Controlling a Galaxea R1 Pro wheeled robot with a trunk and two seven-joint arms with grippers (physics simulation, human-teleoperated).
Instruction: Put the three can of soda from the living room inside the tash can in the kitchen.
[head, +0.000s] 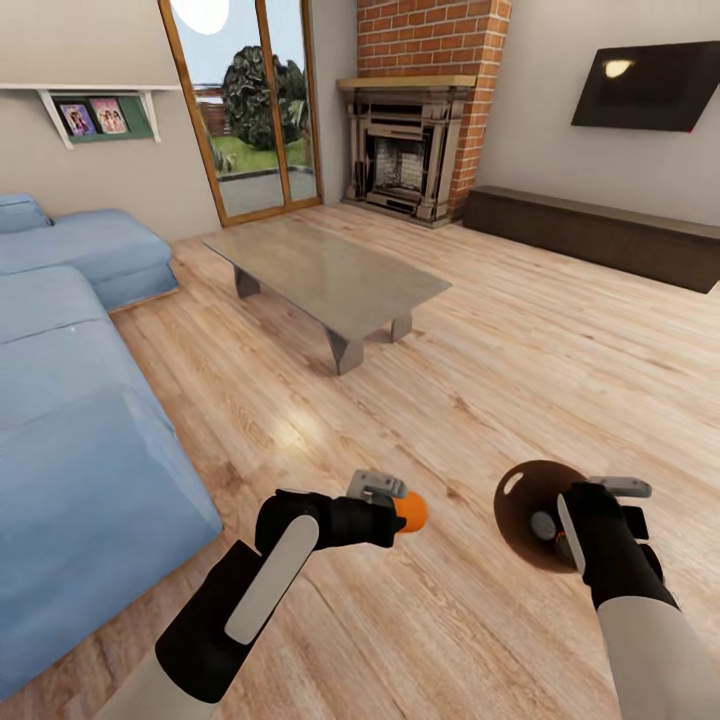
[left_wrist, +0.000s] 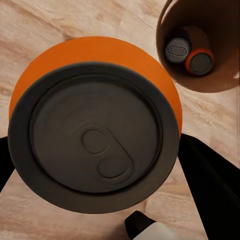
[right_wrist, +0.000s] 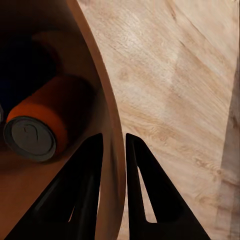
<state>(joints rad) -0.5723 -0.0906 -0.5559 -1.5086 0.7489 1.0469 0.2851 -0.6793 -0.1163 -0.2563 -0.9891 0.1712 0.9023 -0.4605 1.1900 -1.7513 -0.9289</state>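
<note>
In the living room, the right tool (head: 585, 525) holds the brown tash can (head: 520, 500) above the wood floor (head: 520, 340), its fingers clamped on the rim, two soda cans (left_wrist: 190, 55) inside. The left tool (head: 395, 505), arm stretched forward, grips the third can (head: 412, 512) just beside the bin; next, I judge, it must swing over the mouth and let go.

Bright daylight, soft glare, crisp render

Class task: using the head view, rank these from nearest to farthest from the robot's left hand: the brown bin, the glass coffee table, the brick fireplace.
1. The brown bin: held by the right hand, just across from the left hand, which holds a soda can.
2. The glass coffee table: mid-room, ahead.
3. The brick fireplace: at the far wall.
</note>
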